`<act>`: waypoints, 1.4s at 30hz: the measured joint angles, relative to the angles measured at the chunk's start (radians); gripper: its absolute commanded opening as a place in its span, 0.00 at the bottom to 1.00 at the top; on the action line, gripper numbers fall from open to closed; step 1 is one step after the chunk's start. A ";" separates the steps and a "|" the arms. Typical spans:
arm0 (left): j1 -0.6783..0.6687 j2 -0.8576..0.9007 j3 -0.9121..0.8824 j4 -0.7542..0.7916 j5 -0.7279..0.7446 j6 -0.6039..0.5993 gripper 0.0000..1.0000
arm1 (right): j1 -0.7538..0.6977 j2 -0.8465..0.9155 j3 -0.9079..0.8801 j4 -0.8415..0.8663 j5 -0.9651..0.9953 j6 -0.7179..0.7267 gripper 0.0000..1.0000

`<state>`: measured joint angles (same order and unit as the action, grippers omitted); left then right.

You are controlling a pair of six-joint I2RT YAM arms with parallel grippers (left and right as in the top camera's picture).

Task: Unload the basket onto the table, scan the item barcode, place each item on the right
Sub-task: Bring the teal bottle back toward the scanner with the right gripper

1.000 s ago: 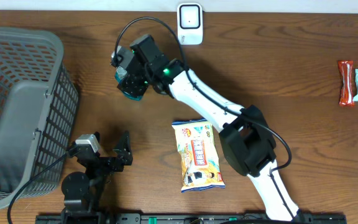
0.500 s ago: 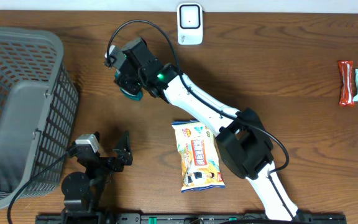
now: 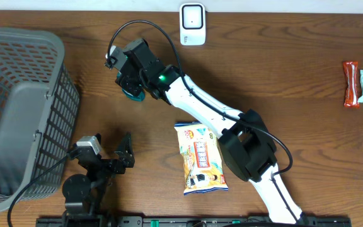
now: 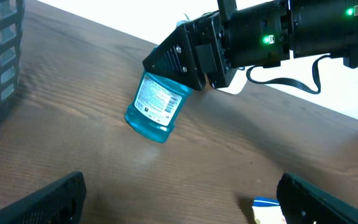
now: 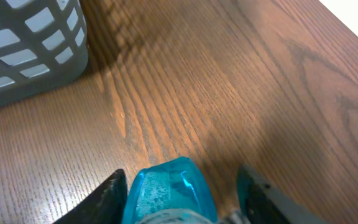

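Overhead view of a brown wooden desk [image 3: 295, 57]. The right arm reaches from the lower right of the frame up to the upper left. There the right gripper [image 3: 130, 81] is part open around a blue bottle [image 3: 133, 93] of clear turquoise liquid. In the left wrist view the gripper is around the bottle's top end. The bottle [image 4: 156, 106] is upright, its white printed label facing the camera; I cannot tell whether the base touches the wood. In the right wrist view the bottle sits between the two dark fingers [image 5: 114, 199] at the bottom edge.

A white barcode scanner [image 3: 193, 24] stands at the top centre of the overhead frame, to the right of the bottle and apart from it. A grey plastic basket [image 3: 24, 120] fills the left side.

The left gripper [image 3: 110, 154] rests at the lower left beside the basket, its jaws spread wide and grasping nothing. A yellow snack bag [image 3: 200, 157] lies flat at lower centre, next to the right arm. Small wrapped snacks [image 3: 351, 84] lie at the right edge.
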<state>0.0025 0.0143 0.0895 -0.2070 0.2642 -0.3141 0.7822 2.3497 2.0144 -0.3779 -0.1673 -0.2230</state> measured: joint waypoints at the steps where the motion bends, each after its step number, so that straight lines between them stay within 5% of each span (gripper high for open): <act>1: 0.000 0.000 0.000 0.000 0.000 0.000 0.98 | 0.000 0.000 0.000 0.000 0.000 0.000 0.50; 12: 0.000 0.000 0.000 0.000 0.000 0.000 0.98 | 0.000 0.024 0.000 0.000 0.002 0.000 0.48; 17: 0.000 0.000 0.000 0.000 0.000 0.000 0.98 | 0.000 0.027 -0.001 0.000 0.003 0.000 0.40; 24: 0.000 0.000 0.000 0.000 0.000 0.000 0.98 | 0.000 0.027 -0.001 0.013 -0.007 -0.026 0.01; 33: 0.000 0.000 0.000 0.000 0.000 0.000 0.98 | -0.006 0.018 0.000 -0.039 -0.023 -0.029 0.01; 42: 0.000 0.000 0.000 0.000 0.000 0.000 0.98 | -0.087 -0.061 -0.008 -0.369 -0.291 0.037 0.01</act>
<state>0.0025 0.0143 0.0895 -0.2070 0.2642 -0.3141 0.6949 2.2883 2.0060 -0.7467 -0.4583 -0.1864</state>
